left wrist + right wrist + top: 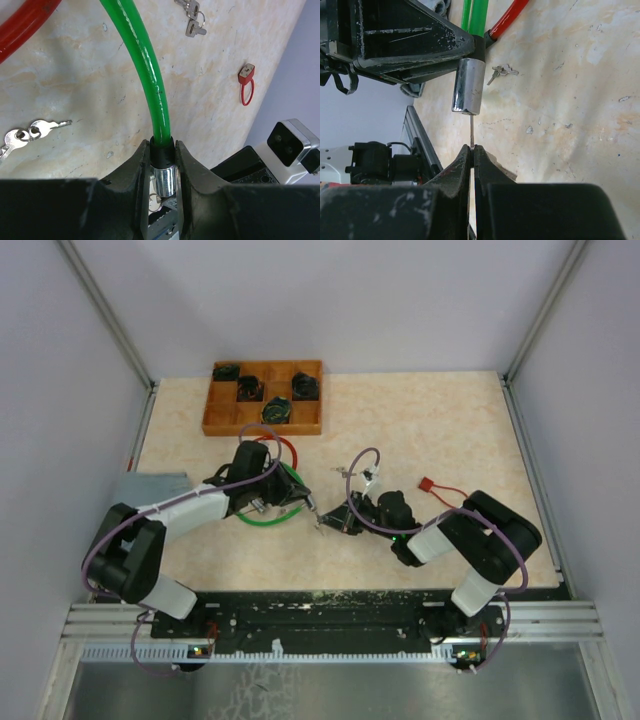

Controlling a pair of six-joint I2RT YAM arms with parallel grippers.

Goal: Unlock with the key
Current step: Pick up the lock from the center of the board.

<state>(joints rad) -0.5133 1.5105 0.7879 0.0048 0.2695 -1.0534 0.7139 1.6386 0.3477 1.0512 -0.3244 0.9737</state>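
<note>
The left hand (162,152) clamps narrowly on the black collar of the green cable lock (145,60), near the middle of the desk (430,420) and somewhat toward its near edge. The lock's chrome barrel (468,85) juts from that grip toward the right hand (472,150), whose fingers press tight on a thin key (471,131); the blade's tip meets the barrel's end face. A red cable (25,25) curves beside the green one, and loose keys (30,132) lie nearby. A wooden tray (215,420) sits at the far edge.
</note>
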